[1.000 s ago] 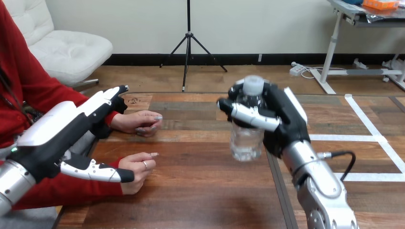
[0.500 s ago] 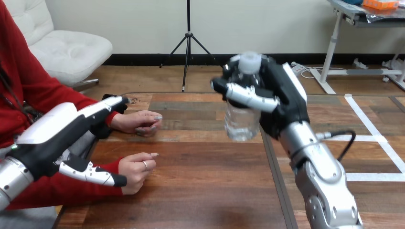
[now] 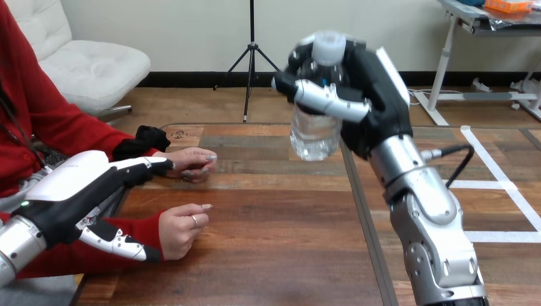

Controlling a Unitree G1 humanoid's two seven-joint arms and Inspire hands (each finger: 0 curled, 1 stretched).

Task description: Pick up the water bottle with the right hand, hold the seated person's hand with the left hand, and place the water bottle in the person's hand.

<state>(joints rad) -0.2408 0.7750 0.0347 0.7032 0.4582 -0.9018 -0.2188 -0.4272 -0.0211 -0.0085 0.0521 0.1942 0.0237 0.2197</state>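
A clear water bottle (image 3: 314, 131) with a white cap hangs well above the table at centre right. My right hand (image 3: 357, 89) is shut on it, fingers and thumb curled round its upper part. My left hand (image 3: 83, 188) is open at the lower left, its fingers straight and pointing right. It hovers by the person's wrist in the red sleeve, thumb below against the sleeve; no grip shows. The person's near hand (image 3: 182, 226) rests loosely curled on the table. The person's far hand (image 3: 188, 162) lies loosely curled further back.
The wooden table (image 3: 268, 217) has white tape lines (image 3: 504, 185) across its right part. A dark seam runs down the table near my right forearm (image 3: 427, 217). The person sits at the left side.
My right hand has lifted the bottle higher and slightly left. My left hand has dropped lower and nearer the person's near wrist.
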